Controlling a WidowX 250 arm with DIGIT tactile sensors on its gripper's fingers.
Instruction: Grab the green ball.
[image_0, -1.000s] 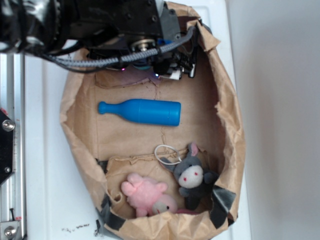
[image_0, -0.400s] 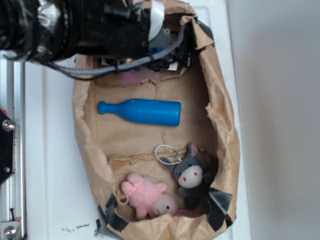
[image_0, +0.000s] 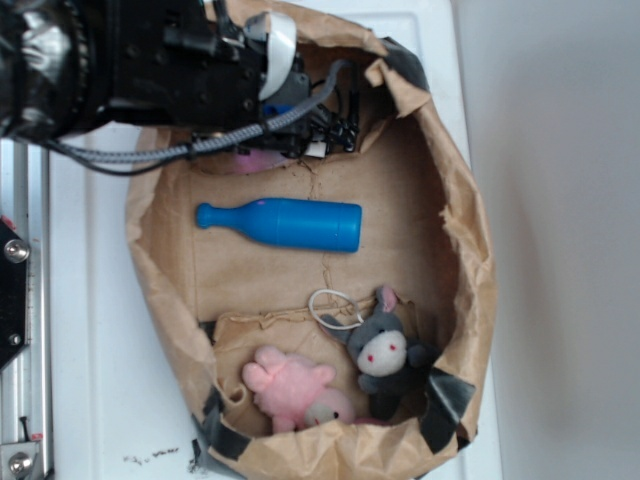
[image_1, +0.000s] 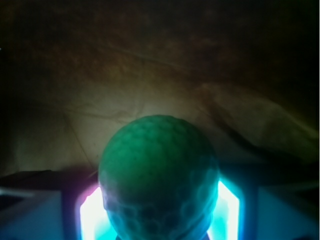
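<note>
Wrist cam shows the green ball (image_1: 159, 176) wedged snug between the glowing fingers (image_1: 227, 210), closed on it, up past the blue bottle (image_0: 282, 223) at the paper bag's (image_0: 455, 200) far end.

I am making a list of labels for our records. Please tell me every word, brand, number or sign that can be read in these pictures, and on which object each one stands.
None: no readable text appears in either view.
The blue bottle, pink plush, grey plush and paper bag carry no print.
The green ball, seen between the end effector fingers, shows only its textured surface.
</note>
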